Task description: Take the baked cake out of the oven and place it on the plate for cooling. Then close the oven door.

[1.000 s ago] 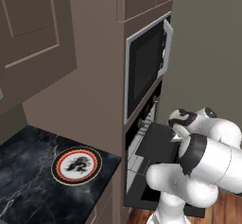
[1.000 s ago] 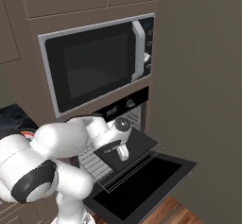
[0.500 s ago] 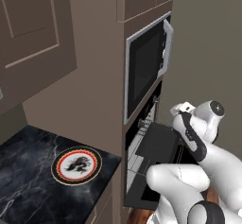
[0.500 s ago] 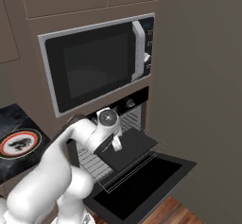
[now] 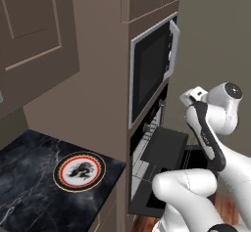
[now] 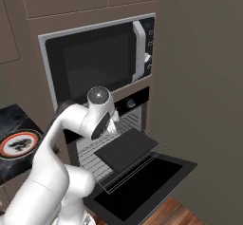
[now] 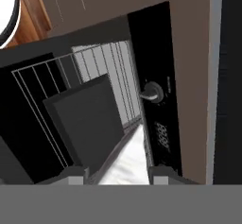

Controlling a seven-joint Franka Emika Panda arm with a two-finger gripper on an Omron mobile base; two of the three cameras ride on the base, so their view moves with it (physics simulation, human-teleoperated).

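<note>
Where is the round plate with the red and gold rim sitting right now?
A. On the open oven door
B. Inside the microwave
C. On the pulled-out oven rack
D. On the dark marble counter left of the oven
D: the plate lies flat on the dark marble counter, left of the oven, whose oven door hangs open.

Little readable can really be made out anywhere. A small display (image 7: 162, 140) is set into the oven (image 7: 156, 53) control strip, and its digits read 88:88, but the marks beside the microwave (image 6: 99, 58) buttons are too tiny to be read. A black dragon-like figure is carried on the plate (image 5: 79, 171), no lettering.
</note>
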